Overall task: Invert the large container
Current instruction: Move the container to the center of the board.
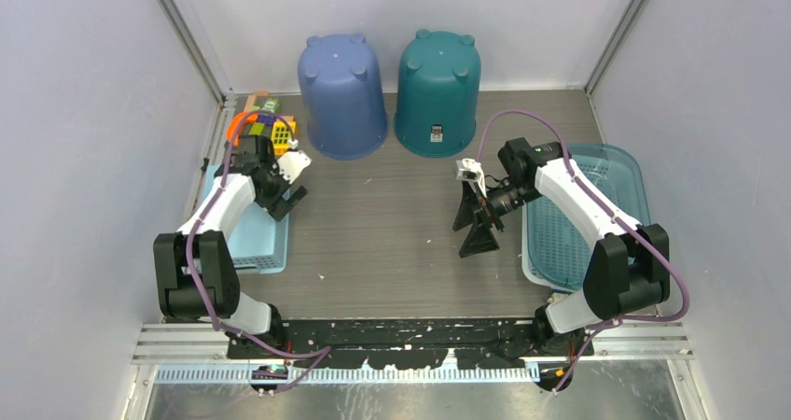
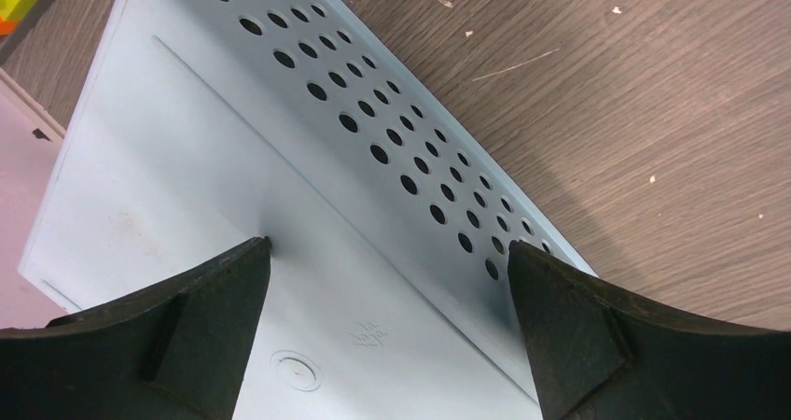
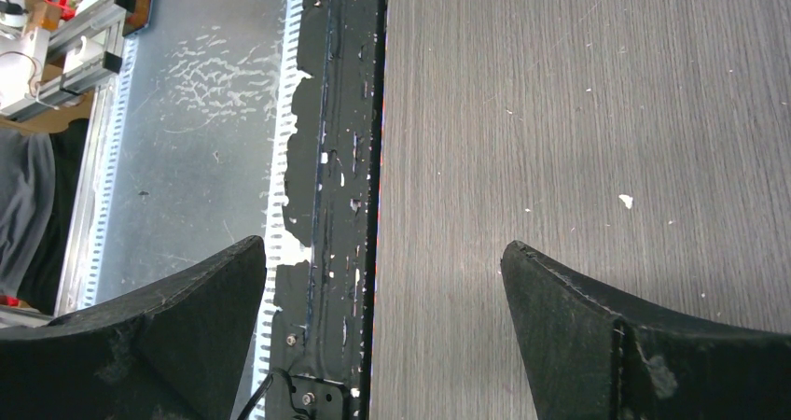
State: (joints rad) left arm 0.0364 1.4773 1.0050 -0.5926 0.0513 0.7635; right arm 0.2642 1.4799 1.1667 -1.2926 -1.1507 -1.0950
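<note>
The large container (image 1: 558, 238) is a light blue mesh-walled basket standing open side up at the right of the table, partly under my right arm. My right gripper (image 1: 473, 229) hangs open just left of its left rim, over bare wood, with nothing between the fingers. In the right wrist view that gripper (image 3: 384, 252) looks down on the table's near edge. My left gripper (image 1: 289, 196) is open above a small pale blue basket (image 1: 252, 238) that lies bottom up. In the left wrist view its fingers (image 2: 387, 252) are over that basket's bottom and perforated side wall (image 2: 392, 149).
Two buckets stand upside down at the back, a purple-blue one (image 1: 342, 93) and a teal one (image 1: 437, 89). Colourful toy blocks (image 1: 266, 126) lie at the back left. A black rail (image 3: 326, 159) runs along the table's near edge.
</note>
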